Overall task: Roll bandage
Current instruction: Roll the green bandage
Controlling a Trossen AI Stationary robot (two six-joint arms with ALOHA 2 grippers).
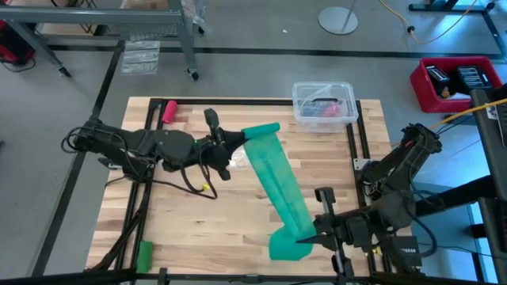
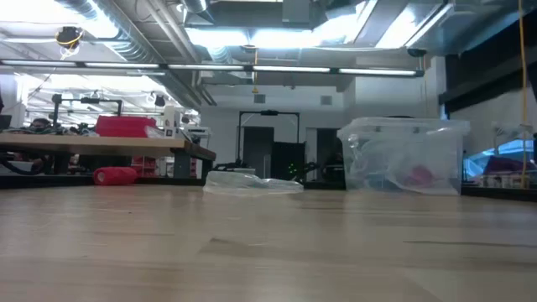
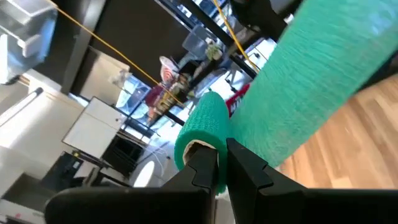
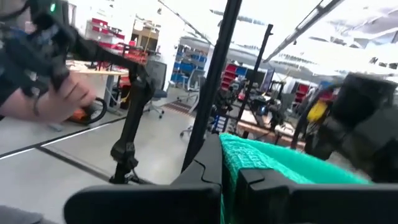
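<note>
The teal bandage [image 1: 277, 182] is a long strip running from the table's far middle to its near right. Its far end is wound into a small roll [image 3: 200, 132]. My left gripper [image 1: 236, 146] is shut on that rolled end. My right gripper [image 1: 314, 234] is shut on the strip close to its near end, which folds into a loop [image 1: 287, 247] beyond the fingers. Neither the bandage nor the grippers show in the low view. My left gripper pinches the rolled far end of the bandage [image 3: 210, 148] between its two fingers, which come about level from the table's left. The strip [image 3: 298, 93] runs away from the roll toward the other arm. My right gripper pinches the strip's edge near its near end [image 4: 239, 155] between its two fingers, which come about level from the table's right and lie across the strip. The short end past the fingers [image 1: 287, 247] folds over in a slack loop.
A clear plastic box [image 1: 323, 103] stands at the far right and also shows in the low view [image 2: 403, 155]. A pink-red roll [image 1: 169, 111] lies at the far left. A small brighter-green roll [image 1: 143, 255] lies at the near left. A person [image 4: 37, 68] shows beyond the table.
</note>
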